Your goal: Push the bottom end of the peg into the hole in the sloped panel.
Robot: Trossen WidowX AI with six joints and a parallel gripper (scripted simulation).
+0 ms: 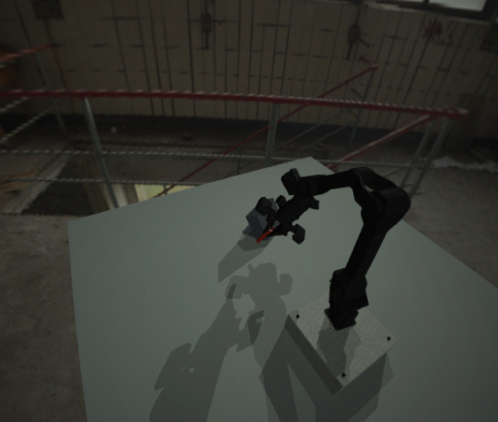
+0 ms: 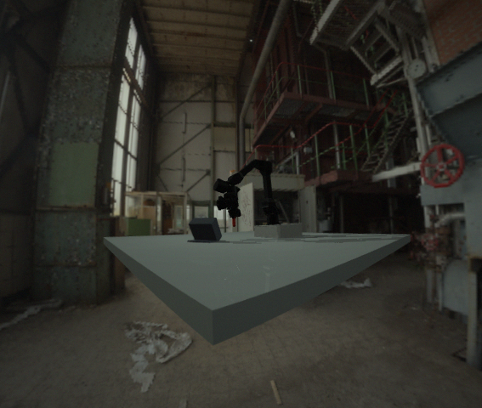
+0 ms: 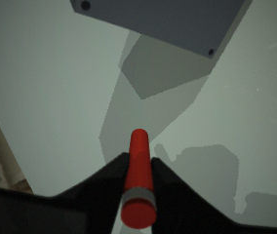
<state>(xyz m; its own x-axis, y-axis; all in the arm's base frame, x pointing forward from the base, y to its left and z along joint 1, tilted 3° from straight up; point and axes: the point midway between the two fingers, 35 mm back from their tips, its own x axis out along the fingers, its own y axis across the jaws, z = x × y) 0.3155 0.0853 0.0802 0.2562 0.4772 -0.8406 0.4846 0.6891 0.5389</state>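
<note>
My gripper (image 1: 272, 228) (image 2: 232, 215) (image 3: 139, 161) is shut on a round red peg (image 1: 263, 236) (image 2: 234, 221) (image 3: 139, 156) with a grey band near its held end. The peg points down and away from the fingers, above the table (image 1: 148, 290) (image 2: 241, 280) (image 3: 41, 97). The sloped grey panel (image 1: 254, 219) (image 2: 205, 229) (image 3: 178, 19) sits just beyond the peg tip. In the wrist view only its lower edge shows, with two small dark dots at the corners; the hole is not in view there.
The arm's grey base block (image 1: 353, 345) (image 2: 277, 229) stands on the table behind the gripper. The arm and panel throw shadows (image 1: 240, 313) on the table. The table edges drop off on all sides.
</note>
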